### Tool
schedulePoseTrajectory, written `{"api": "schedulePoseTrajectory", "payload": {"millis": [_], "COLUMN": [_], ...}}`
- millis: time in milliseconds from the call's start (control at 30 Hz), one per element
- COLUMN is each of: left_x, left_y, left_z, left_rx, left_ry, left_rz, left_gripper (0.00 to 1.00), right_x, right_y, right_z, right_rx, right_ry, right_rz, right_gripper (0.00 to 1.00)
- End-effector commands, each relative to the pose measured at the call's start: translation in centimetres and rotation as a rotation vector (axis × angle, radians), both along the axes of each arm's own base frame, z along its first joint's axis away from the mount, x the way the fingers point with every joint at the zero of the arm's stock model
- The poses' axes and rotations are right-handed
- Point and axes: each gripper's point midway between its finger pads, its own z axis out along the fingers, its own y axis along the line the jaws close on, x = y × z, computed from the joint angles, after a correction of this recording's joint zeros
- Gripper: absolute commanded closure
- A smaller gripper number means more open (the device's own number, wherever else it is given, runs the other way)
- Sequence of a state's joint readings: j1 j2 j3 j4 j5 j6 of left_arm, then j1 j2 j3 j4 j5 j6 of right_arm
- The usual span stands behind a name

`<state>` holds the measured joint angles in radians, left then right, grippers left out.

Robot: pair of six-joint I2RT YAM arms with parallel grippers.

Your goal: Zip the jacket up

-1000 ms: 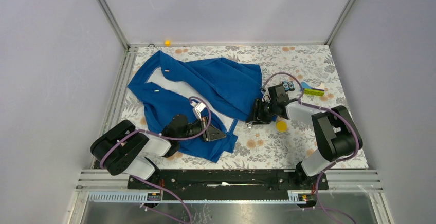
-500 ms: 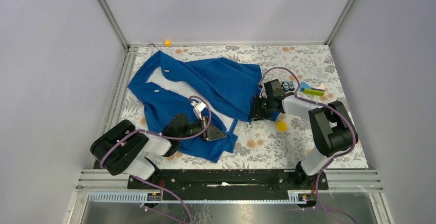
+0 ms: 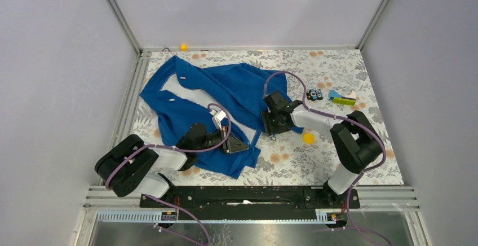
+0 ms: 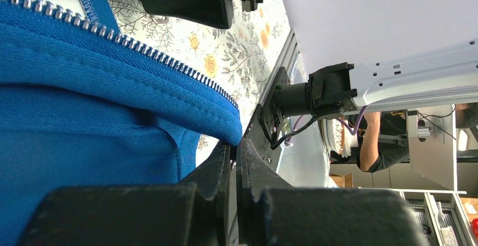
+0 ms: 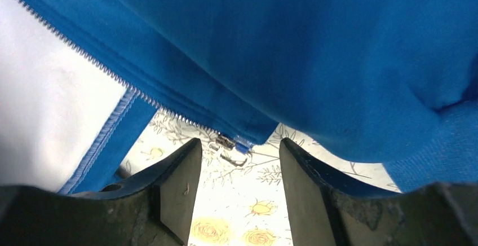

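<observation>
Now the right tool [image 3: 271, 128] has turned almost in place. A second ago it sat a little further right, already over the cloth's bottom right corner. It still hangs over the bottom corner of one front panel of the jacket [image 3: 225, 96], with the ball well apart behind it. The jacket itself has not shifted. It lies spread open over the left and middle of the desk, white lining up, collar toward the far left corner. In the right wrist view the tool is released, its two fingers spread wide. They frame the small silvery zipper slider [image 5: 228, 143], which rests on the flowered surface just under the blue hem where the zipper teeth [image 5: 73, 48] end. Nothing is pinched there yet. The left tool [image 3: 235, 144] has stayed put on the other front panel, clenched on the jacket's lower hem corner, and its own wrist view shows the blue edge nipped between shut fingers [image 4: 225, 172]. So the reach for the slider looks nearly finished, while the zipping itself has not begun. The two bottom ends lie near each other but apart, and the slider probably has to be gripped and mated with the held side first.
</observation>
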<state>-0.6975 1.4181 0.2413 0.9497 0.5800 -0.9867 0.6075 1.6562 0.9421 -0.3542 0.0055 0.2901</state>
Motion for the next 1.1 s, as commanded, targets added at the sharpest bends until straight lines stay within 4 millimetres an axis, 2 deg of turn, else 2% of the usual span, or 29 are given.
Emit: {"api": "schedulePoseTrajectory", "payload": {"millis": [0, 100, 133, 200, 233, 467, 667, 800, 867, 967, 1067], "left_x": [0.1, 0.1, 0.1, 0.1, 0.2, 0.1, 0.0, 0.1, 0.1, 0.2, 0.4], "left_y": [-0.6, -0.4, -0.3, -0.2, -0.1, 0.0, 0.2, 0.2, 0.2, 0.3, 0.3], "left_z": [2.7, 2.8, 2.7, 2.7, 2.7, 3.0, 2.9, 3.0, 3.1, 2.8, 2.4], "left_rx": [-0.056, -0.044, -0.039, -0.031, -0.027, -0.025, -0.007, -0.006, -0.006, 0.008, 0.027], "left_ry": [-0.075, -0.085, -0.086, -0.093, -0.096, -0.107, -0.112, -0.116, -0.116, -0.106, -0.095], "left_rz": [-0.030, -0.019, -0.016, -0.011, -0.009, -0.010, -0.012, -0.008, -0.005, 0.003, 0.007], "left_gripper": [1.00, 1.00, 1.00, 1.00, 1.00, 1.00, 1.00, 1.00, 1.00, 1.00, 1.00], "right_x": [1.6, 2.0, 2.1, 2.4, 2.6, 2.4, 3.0, 1.9, 1.0, -0.2, -0.4], "right_y": [-1.1, 0.2, 0.7, 1.6, 2.0, 3.1, 2.0, 3.1, 4.2, 5.6, 5.7], "right_z": [1.3, 1.8, 1.9, 1.7, 1.5, -0.5, -1.9, -2.6, -2.6, -2.2, -1.4], "right_rx": [-0.252, -0.242, -0.228, -0.206, -0.201, -0.198, -0.239, -0.147, -0.027, 0.162, 0.227], "right_ry": [-0.100, -0.111, -0.110, -0.103, -0.096, -0.003, 0.006, 0.060, 0.097, 0.126, 0.098], "right_rz": [0.044, 0.112, 0.133, 0.179, 0.198, 0.279, 0.263, 0.285, 0.279, 0.251, 0.233], "right_gripper": [0.40, 0.43, 0.47, 0.62, 0.65, 0.61, 0.55, 0.53, 0.64, 0.89, 0.97]}}
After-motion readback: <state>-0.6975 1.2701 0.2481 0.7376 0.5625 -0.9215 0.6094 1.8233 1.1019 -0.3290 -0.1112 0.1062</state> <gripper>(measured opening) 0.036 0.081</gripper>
